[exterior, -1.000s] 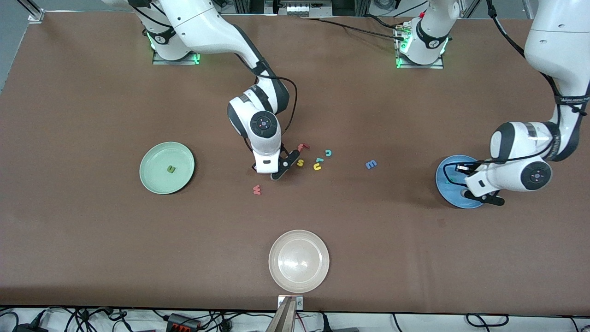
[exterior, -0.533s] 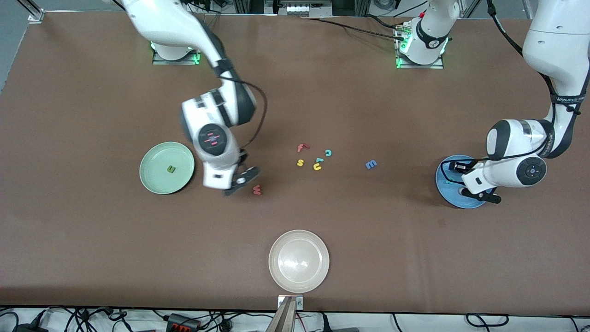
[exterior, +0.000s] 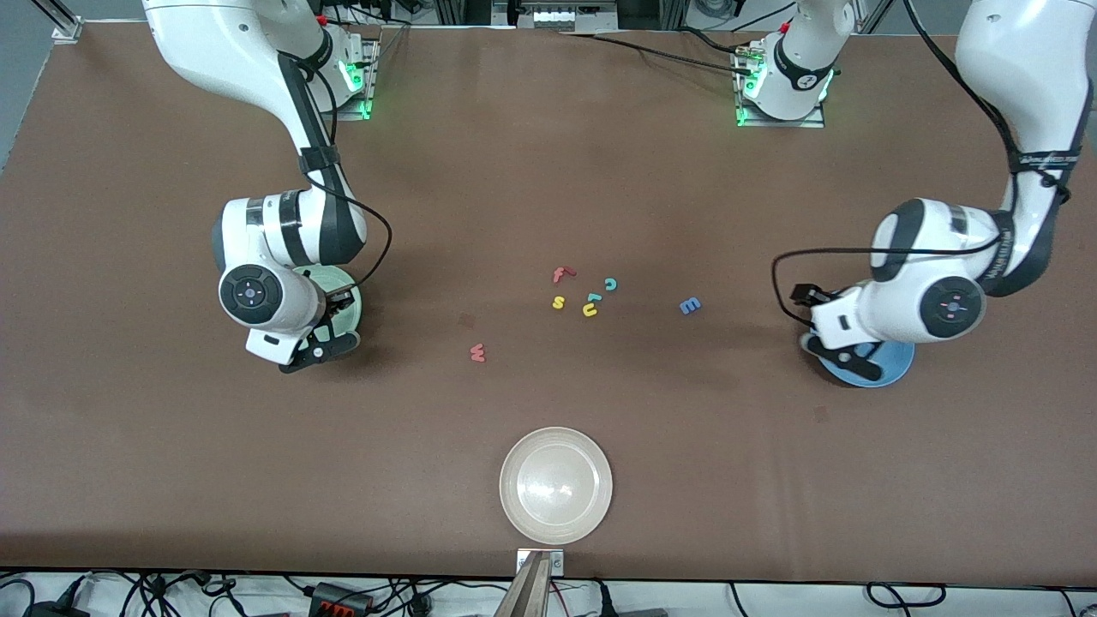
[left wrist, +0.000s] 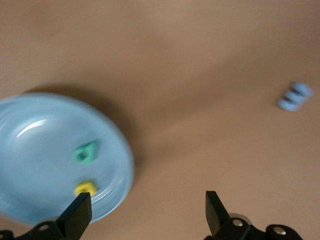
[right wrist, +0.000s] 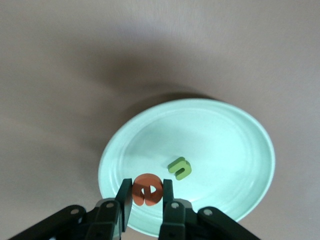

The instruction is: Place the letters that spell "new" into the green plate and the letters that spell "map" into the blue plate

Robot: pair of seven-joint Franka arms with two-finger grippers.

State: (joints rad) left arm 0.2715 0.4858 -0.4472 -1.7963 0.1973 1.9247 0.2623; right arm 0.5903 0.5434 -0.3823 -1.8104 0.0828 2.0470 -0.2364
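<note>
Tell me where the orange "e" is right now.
The orange "e" is pinched in the right gripper, hanging over the green plate beside the olive "n" lying in it, at the right arm's end of the table.

Front view: green plate (exterior: 350, 302) mostly covered by right arm, only a rim sliver shows; n and e unseen there. Blue plate (exterior: 891, 364) largely under left arm, contents hidden. Left wrist view motion-blurred: teal (left wrist: 86, 152) and yellow (left wrist: 85, 188) letters shapeless; plate cut by frame edge.
</note>
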